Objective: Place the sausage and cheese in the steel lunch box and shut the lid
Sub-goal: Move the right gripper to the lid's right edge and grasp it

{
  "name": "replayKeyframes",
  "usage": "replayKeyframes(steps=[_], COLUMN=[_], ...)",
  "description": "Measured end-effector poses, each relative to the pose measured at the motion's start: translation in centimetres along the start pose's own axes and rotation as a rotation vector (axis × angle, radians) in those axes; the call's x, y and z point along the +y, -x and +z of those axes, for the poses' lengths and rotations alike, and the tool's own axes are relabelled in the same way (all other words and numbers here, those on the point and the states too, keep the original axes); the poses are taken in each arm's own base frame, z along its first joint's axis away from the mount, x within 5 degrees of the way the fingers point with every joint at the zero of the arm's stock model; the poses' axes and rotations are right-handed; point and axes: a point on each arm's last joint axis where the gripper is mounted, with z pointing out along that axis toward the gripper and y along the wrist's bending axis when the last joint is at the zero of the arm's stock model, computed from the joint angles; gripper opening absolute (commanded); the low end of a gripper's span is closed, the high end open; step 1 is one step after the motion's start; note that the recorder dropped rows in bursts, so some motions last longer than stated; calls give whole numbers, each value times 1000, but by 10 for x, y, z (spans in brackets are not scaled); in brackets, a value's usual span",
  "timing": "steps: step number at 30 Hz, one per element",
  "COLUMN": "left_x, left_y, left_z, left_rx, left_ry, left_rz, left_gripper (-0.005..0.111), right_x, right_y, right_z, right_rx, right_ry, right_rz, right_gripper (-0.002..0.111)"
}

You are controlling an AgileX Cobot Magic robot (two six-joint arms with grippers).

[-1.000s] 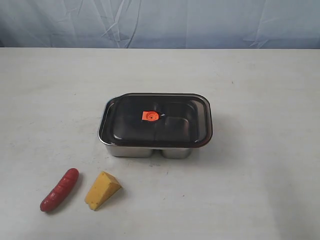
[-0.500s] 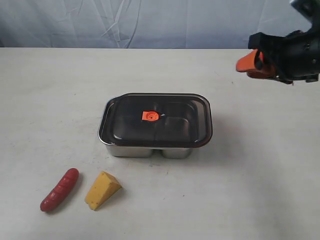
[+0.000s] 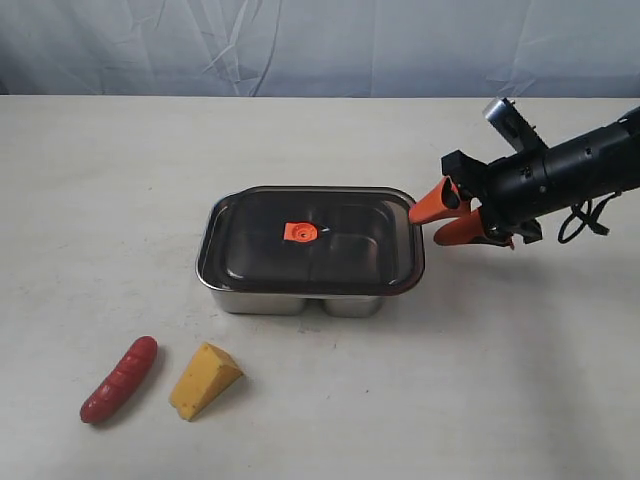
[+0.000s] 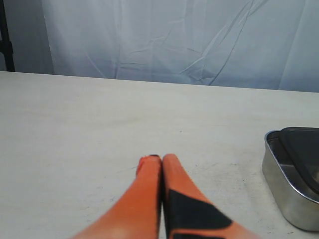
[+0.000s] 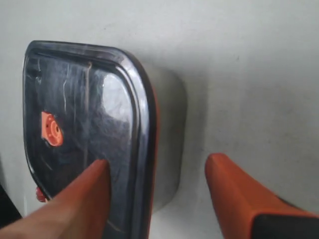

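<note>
The steel lunch box [image 3: 262,301] sits mid-table with the dark lid [image 3: 350,262] resting on it, orange valve tab [image 3: 300,232] up. The red sausage [image 3: 120,379] and the yellow cheese [image 3: 205,380] lie side by side on the table in front of the box, to its left. My right gripper [image 3: 425,228] is open at the box's right end. In the right wrist view the gripper [image 5: 158,162] straddles that edge, one finger over the lid [image 5: 84,109], the other beyond the steel wall [image 5: 172,144]. My left gripper [image 4: 158,158] is shut and empty, off to the side of the box [image 4: 284,191].
A creased blue-grey cloth [image 3: 300,45] hangs behind the white table [image 3: 520,380]. The right arm's dark body and cable [image 3: 575,165] reach in from the right edge.
The right arm has entered from the upper right and dropped to the box's right end, its jaws now spread. Sausage, cheese, box and lid have not moved.
</note>
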Motion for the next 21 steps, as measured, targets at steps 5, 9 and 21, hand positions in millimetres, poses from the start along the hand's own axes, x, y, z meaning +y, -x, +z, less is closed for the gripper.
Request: replayKeyframes(steps=[5,9,21], left_x=[0,0,0], left_y=[0,0,0], left_z=[0,0,0], left_rx=[0,0,0], left_ry=[0,0,0], left_rz=[0,0,0], left_gripper=[0,0,0], right_x=[-2,-3,7], right_y=[-1,-2,-7], right_z=[5,9,18], right_rx=[13,24,62], right_ry=[44,84,127], right_rz=[9,11,-11], right_gripper=[57,57,48])
